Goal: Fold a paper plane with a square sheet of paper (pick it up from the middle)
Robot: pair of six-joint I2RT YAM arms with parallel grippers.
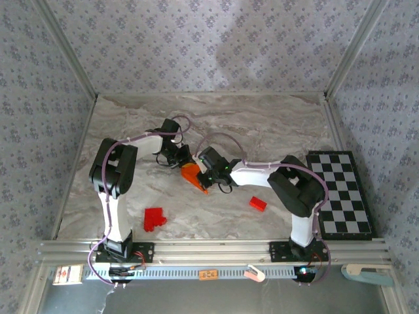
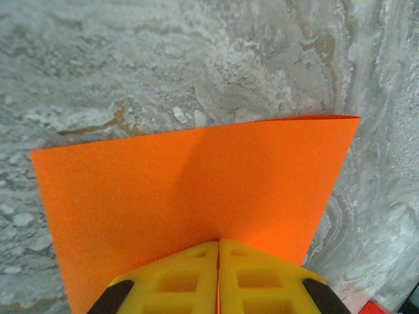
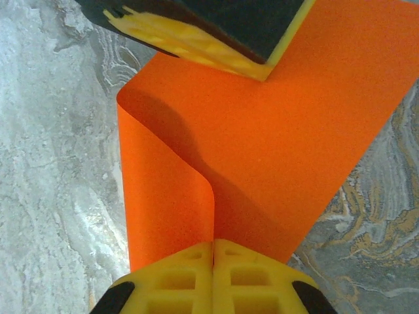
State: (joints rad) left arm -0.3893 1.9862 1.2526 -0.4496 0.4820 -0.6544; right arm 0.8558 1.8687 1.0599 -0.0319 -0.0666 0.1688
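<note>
The square sheet of paper [image 1: 190, 173], bright orange, lies on the marble table between both arms at the centre. My left gripper [image 1: 181, 159] is shut and presses down on top of it. In the left wrist view the sheet [image 2: 196, 190] spreads flat ahead of the yellow jaws [image 2: 218, 244], with a soft crease down its middle. My right gripper [image 1: 205, 178] is shut on one edge. In the right wrist view the sheet [image 3: 288, 131] curls over into a loose fold from my right gripper [image 3: 213, 243] towards the left gripper's fingers [image 3: 196, 40] at the top. A paper plane is out of view.
A cluster of red blocks [image 1: 154, 218] lies near the left arm's base, and a single red block [image 1: 258, 204] lies by the right arm. The black-and-white chequered board [image 1: 340, 193] rests along the right wall. Patterned walls close in the table on three sides.
</note>
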